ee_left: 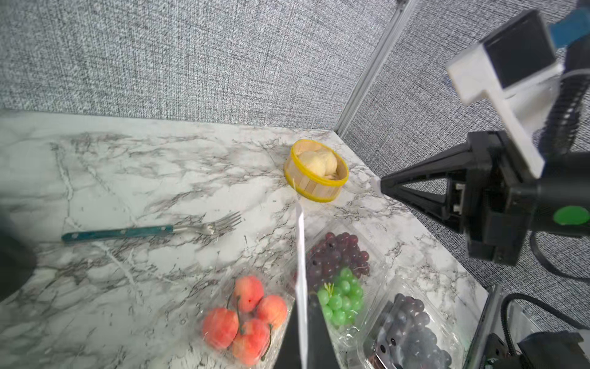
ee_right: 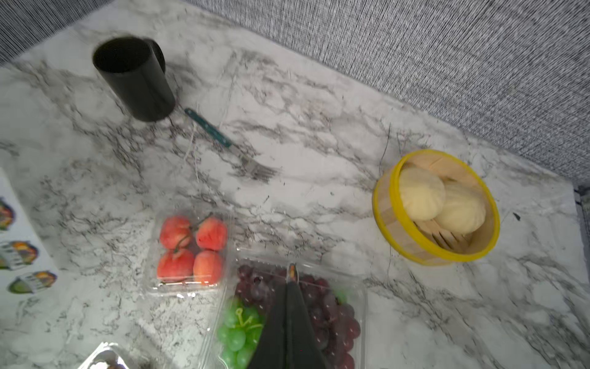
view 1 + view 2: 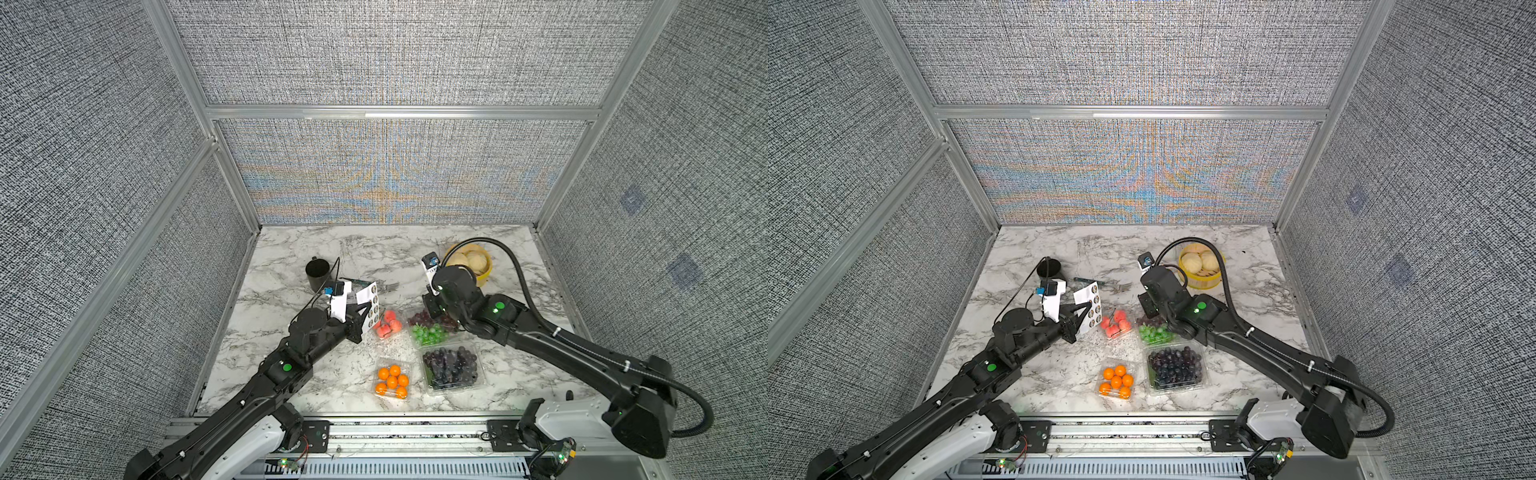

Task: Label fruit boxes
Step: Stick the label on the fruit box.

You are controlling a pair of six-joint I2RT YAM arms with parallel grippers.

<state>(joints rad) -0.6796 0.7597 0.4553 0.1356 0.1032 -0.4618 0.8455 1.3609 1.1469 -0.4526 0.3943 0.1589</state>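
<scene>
clear red-green grape box (image 2: 357, 297) under the right gripper (image 2: 291, 286); sticker (image 2: 292, 271) between its jaws

1. Tabletop (image 3: 332, 374): white marble, grey veins.
2. Stemmed fruit box (image 3: 388, 324) red; ball box (image 3: 392, 381) orange; mixed grape box (image 3: 430, 328) red-green; second grape box (image 3: 451, 368) dark purple.
3. Steamer (image 3: 488, 270) yellow; cup (image 3: 318, 274) black.
4. Sticker sheet (image 3: 370, 309) white, multicoloured stickers.

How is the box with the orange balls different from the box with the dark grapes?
The orange-ball box is smaller than the dark grape box. The orange-ball box holds six orange balls; the dark grape box holds many small purple grapes. Both are clear plastic and sit side by side.
</scene>
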